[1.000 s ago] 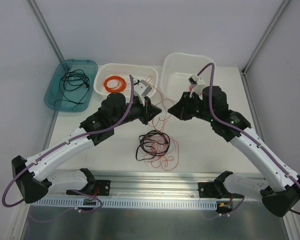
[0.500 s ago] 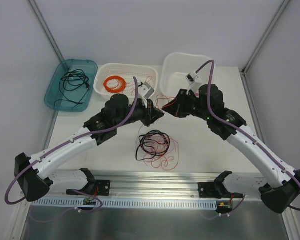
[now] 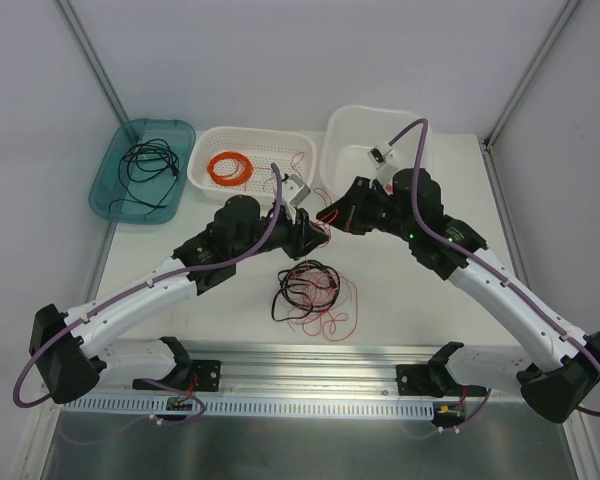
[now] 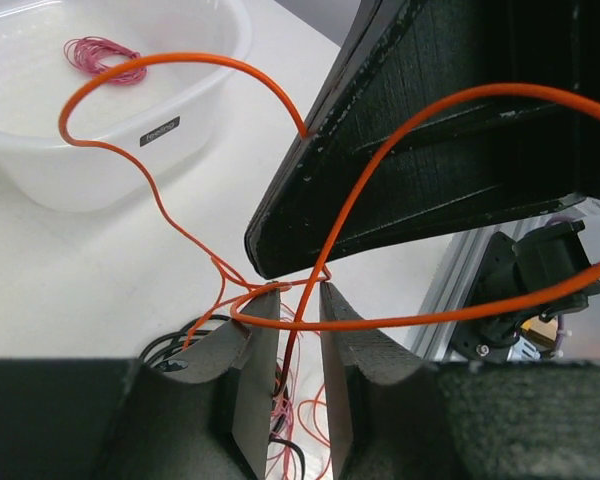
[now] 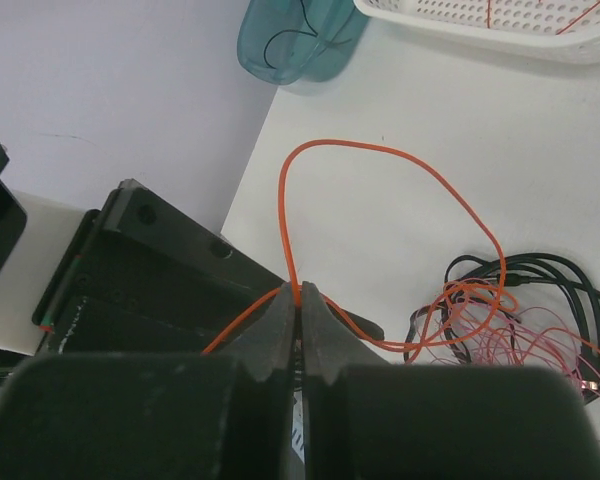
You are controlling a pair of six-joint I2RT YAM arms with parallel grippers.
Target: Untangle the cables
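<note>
The cables (image 3: 310,295) lie as a loose tangle of black, orange-red and pink wires on the white table, just in front of both grippers; they also show in the right wrist view (image 5: 510,310). An orange wire (image 5: 350,144) rises out of the tangle in a loop. My right gripper (image 3: 332,215) (image 5: 300,290) is shut on this orange wire. My left gripper (image 3: 315,228) (image 4: 300,290) is right next to it, tip to tip. Its jaws stand slightly apart, and the orange wire (image 4: 180,57) runs loosely between them and across their tips.
A teal tray (image 3: 115,185) with a black cable (image 3: 145,160) stands at the back left. Beside it a white basket (image 3: 205,150) holds a neat orange coil (image 3: 228,167). A white tub (image 3: 340,130) holding a pink coil (image 4: 100,48) stands behind my right arm. An aluminium rail (image 3: 310,355) runs along the near edge.
The right gripper has closed in on the left one: the left moved down a little, the right moved left. Their tips now meet above the tangle. The tangle has not shifted.
</note>
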